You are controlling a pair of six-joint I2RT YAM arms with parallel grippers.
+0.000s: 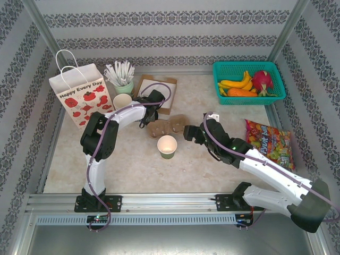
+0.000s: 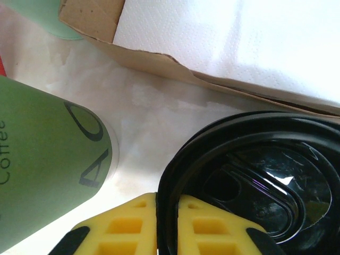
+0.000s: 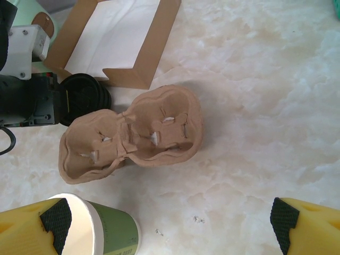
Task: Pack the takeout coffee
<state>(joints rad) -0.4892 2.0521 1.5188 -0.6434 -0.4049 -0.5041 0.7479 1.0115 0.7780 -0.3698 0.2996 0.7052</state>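
Observation:
Two olive-green takeout coffee cups stand open without lids: one (image 1: 167, 146) mid-table and one (image 1: 122, 101) beside the white paper bag (image 1: 79, 95). In the left wrist view my left gripper (image 2: 167, 201) is shut on the rim of a black lid (image 2: 260, 186), its yellow fingers (image 2: 122, 226) pinching the edge; an olive cup (image 2: 48, 180) stands just to its left. From above, the left gripper (image 1: 144, 123) sits between the napkin box and the carrier. My right gripper (image 3: 170, 219) is wide open above the table, the mid-table cup (image 3: 95, 228) by its left finger.
A brown pulp cup carrier (image 1: 170, 126) lies between the grippers. Behind it is a cardboard box of napkins (image 1: 158, 91). A mint cup of white sticks (image 1: 123, 81) stands at the back left. A teal fruit basket (image 1: 273, 69) and a candy bag (image 1: 269, 141) are on the right.

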